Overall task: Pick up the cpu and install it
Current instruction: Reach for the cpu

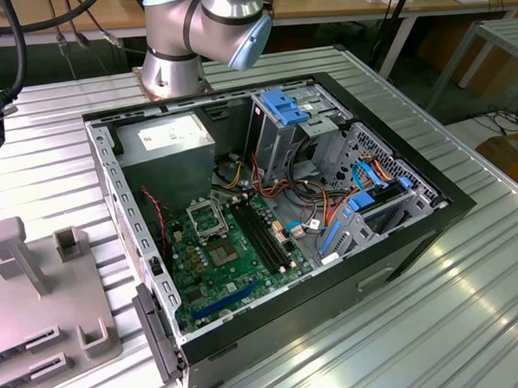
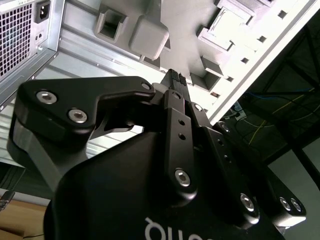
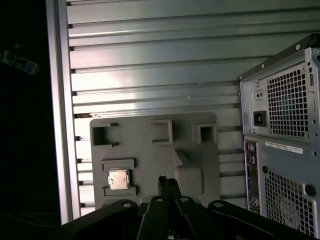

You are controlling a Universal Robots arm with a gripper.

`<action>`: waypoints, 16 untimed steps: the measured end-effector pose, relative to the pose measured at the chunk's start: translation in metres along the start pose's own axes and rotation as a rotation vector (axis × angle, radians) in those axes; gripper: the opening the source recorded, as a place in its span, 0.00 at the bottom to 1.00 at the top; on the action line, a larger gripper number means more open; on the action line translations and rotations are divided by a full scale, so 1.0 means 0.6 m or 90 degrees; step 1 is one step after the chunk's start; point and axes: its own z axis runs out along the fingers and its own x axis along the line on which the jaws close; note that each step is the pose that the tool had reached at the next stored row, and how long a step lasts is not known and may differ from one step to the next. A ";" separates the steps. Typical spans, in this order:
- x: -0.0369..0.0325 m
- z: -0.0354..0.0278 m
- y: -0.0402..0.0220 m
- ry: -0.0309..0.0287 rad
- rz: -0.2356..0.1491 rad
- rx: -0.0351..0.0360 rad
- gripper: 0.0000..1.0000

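Observation:
The cpu [image 3: 118, 179], a small square chip with a dull metal top, lies flat in a square pocket of the grey fixture plate [image 3: 150, 155] on the ribbed table. My gripper [image 3: 167, 184] hangs above the plate, beside the chip and apart from it. Its black fingers [image 2: 174, 95] are pressed together, shut on nothing. In the exterior view the open computer case [image 1: 278, 219] lies on its side, with the green motherboard [image 1: 232, 269] and its silver socket frame [image 1: 206, 218] showing inside. The fixture plate [image 1: 39, 301] sits at that view's left.
The arm's base [image 1: 178, 55] stands behind the case. The case's rear panel [image 3: 285, 135], with vent grilles, rises next to the fixture plate. Upright posts and blocks [image 1: 14, 250] stand on the plate. Cables and blue drive brackets [image 1: 368, 197] crowd the case. The table edge [image 3: 60, 110] runs alongside the plate.

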 end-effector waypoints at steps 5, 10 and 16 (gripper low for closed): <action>0.000 0.000 0.000 0.0000 0.000 0.0000 0.13; 0.012 0.001 -0.001 0.0000 0.000 0.0000 0.13; 0.032 0.004 -0.015 0.0001 -0.004 0.0001 0.13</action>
